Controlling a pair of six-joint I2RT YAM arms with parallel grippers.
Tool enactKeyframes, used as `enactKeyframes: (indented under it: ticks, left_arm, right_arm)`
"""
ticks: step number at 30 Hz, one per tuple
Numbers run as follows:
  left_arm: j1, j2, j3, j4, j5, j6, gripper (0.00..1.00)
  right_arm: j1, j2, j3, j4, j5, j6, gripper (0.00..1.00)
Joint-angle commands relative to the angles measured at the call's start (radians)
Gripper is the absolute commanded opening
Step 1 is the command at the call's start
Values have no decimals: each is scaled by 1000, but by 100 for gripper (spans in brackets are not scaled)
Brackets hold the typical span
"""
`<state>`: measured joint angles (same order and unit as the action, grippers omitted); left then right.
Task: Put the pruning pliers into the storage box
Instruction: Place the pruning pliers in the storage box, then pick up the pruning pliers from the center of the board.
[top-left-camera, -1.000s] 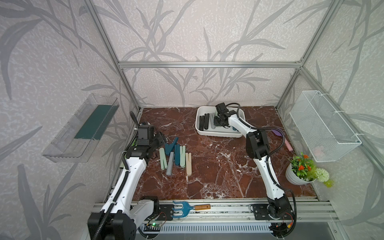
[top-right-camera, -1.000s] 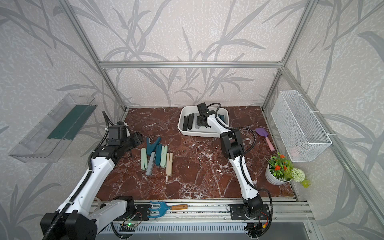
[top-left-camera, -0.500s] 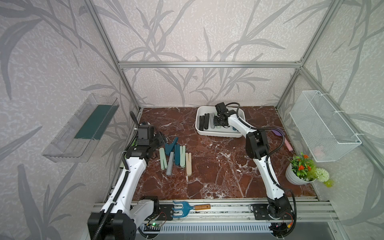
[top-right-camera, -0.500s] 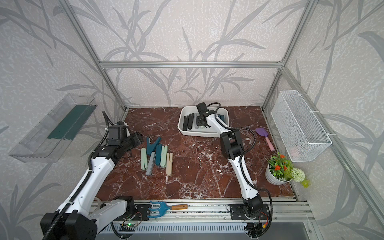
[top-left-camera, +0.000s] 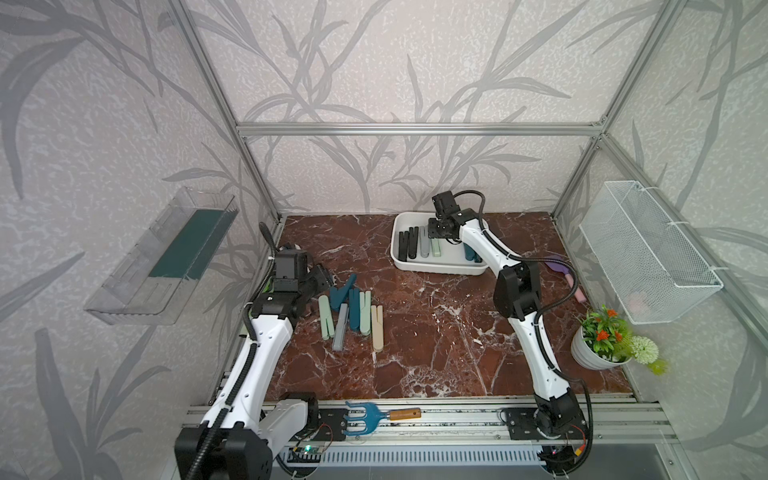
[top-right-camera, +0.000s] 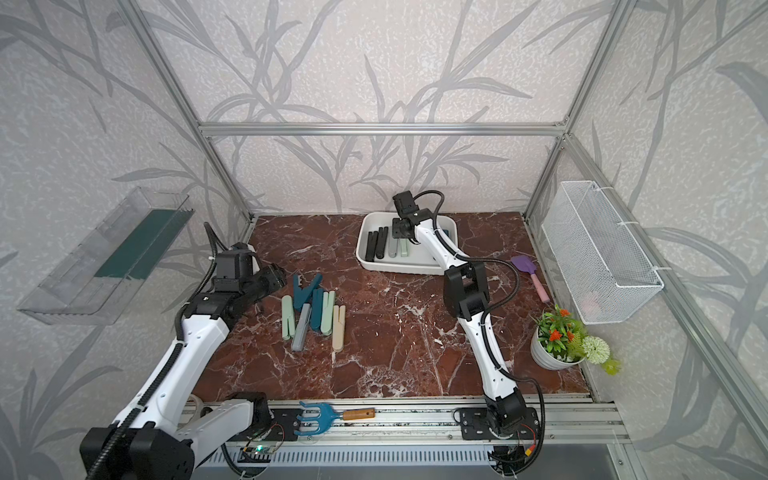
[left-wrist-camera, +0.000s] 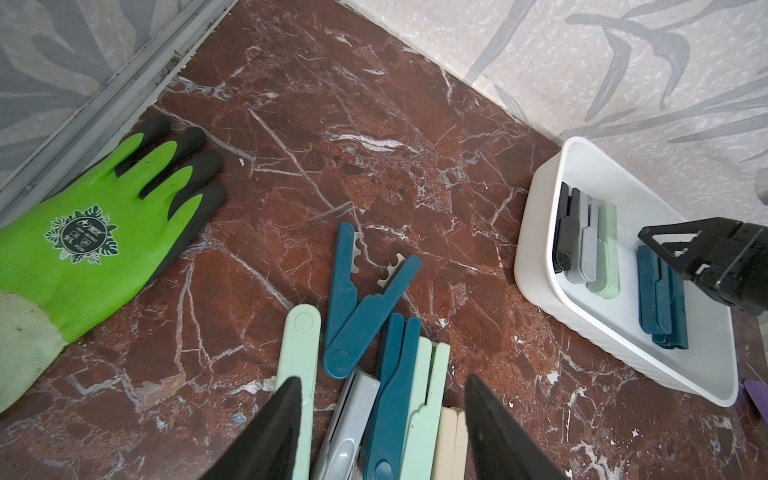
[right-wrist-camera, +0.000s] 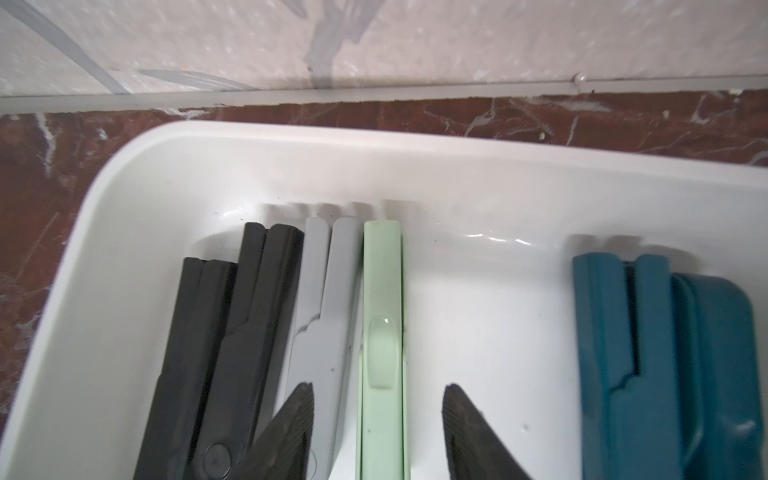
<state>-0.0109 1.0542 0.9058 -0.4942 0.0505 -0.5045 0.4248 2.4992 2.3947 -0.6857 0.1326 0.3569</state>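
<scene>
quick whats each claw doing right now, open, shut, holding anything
Left claw: open, empty, above the pile of pliers.
Right claw: open, straddling the mint green pliers in the white box, not gripping them.

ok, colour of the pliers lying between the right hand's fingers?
Mint green pliers; clearest in the right wrist view.

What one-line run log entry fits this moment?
right gripper: open over mint pliers in box | left gripper: open above loose pliers on table
</scene>
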Motion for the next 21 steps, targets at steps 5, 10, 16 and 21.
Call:
enactKeyframes:
  ticks: [5, 10, 16, 21]
  left_arm:
    - [2, 0, -8, -4, 19, 13, 62]
    - [2, 6, -8, 6, 25, 7, 63]
    - [4, 32, 3, 22, 51, -4, 63]
    - [4, 38, 3, 25, 60, -7, 63]
  right_arm:
    - [56, -385, -376, 120, 24, -21, 54]
    - [188, -639, -756, 269, 62, 96, 57]
    - [425, -651, -870, 182, 64, 273, 58]
    - [544, -491, -762, -20, -21, 288, 58]
